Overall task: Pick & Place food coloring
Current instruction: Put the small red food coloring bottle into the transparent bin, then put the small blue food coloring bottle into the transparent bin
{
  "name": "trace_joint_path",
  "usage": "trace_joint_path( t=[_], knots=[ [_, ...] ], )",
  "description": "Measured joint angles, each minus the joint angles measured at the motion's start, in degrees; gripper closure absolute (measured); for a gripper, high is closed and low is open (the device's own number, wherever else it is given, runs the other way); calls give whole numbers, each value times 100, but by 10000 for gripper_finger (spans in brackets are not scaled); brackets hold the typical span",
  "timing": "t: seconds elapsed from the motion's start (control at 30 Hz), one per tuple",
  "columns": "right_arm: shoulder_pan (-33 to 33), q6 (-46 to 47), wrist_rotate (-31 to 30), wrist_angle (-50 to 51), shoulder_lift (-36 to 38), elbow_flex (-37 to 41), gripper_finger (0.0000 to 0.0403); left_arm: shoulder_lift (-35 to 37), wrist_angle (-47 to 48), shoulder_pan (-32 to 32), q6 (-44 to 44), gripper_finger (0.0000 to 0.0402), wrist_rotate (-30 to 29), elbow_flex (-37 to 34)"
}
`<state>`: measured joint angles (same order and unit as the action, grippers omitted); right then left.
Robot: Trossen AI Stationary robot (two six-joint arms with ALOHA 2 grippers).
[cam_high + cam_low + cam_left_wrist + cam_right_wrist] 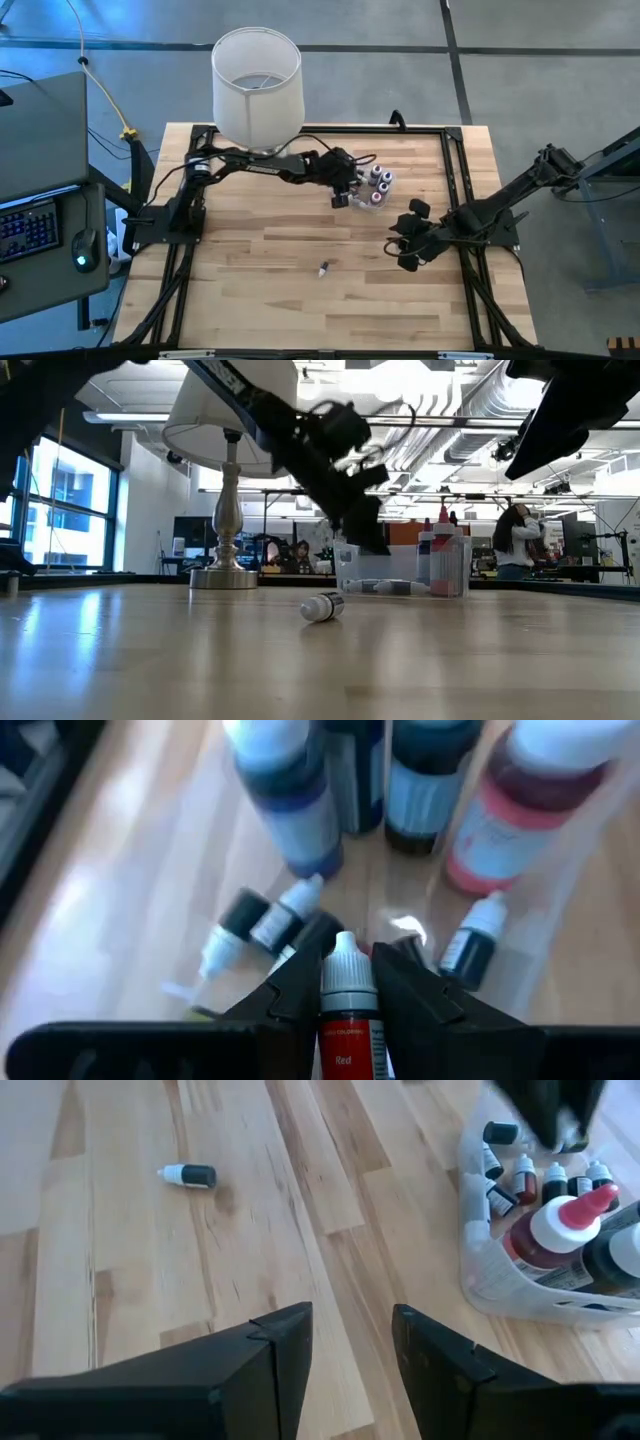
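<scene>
My left gripper [347, 958] is shut on a small red food coloring bottle [347, 1025] with a white pointed cap. It hangs over the near-left side of the clear plastic tub [379, 186]. Inside the tub [590, 840], several tiny bottles [270, 925] lie on the floor beside taller upright bottles [290, 790]. One tiny dark bottle [323, 268] lies on its side on the bare table, also seen in the low view [322, 606] and the right wrist view [188, 1175]. My right gripper [405, 243] is open [350, 1330] and hovers near-right of the tub. My left gripper pinches the red bottle between its two fingers [300, 985], on the body just below the white cap [347, 970]. The fingers point down, slanting from the table's left. The bottle lies along the fingers with its cap pointing past the fingertips, lifted clear above the tub's contents.
A table lamp with a white shade [256, 82] stands on its metal base [225, 575] at the far edge, just left of the tub. A black frame [455, 160] borders the wooden table. Bare wood stretches across the near half around the lone bottle.
</scene>
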<state>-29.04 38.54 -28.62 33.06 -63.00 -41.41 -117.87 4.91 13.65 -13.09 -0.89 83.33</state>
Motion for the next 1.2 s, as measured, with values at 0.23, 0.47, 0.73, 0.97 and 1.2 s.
trace_joint_path(
  t=[0.23,0.47,0.73,0.97,1.2],
  knots=[
    [4,-2,-160,-139,-2,0,269,-62,-177,20,394,303,387,156],
    [4,20,-435,-251,-3,1,269,-58,542,-14,466,236,514,642],
    [157,-703,446,-2248,-267,913,269,235,3877,-15,917,224,1083,2213],
    [751,-2234,1355,-4708,-709,1388,269,1187,5579,-395,589,224,1106,2428],
    [802,-2704,1608,-5992,-1591,1405,269,2558,5269,-1101,601,224,838,949]
  ],
)
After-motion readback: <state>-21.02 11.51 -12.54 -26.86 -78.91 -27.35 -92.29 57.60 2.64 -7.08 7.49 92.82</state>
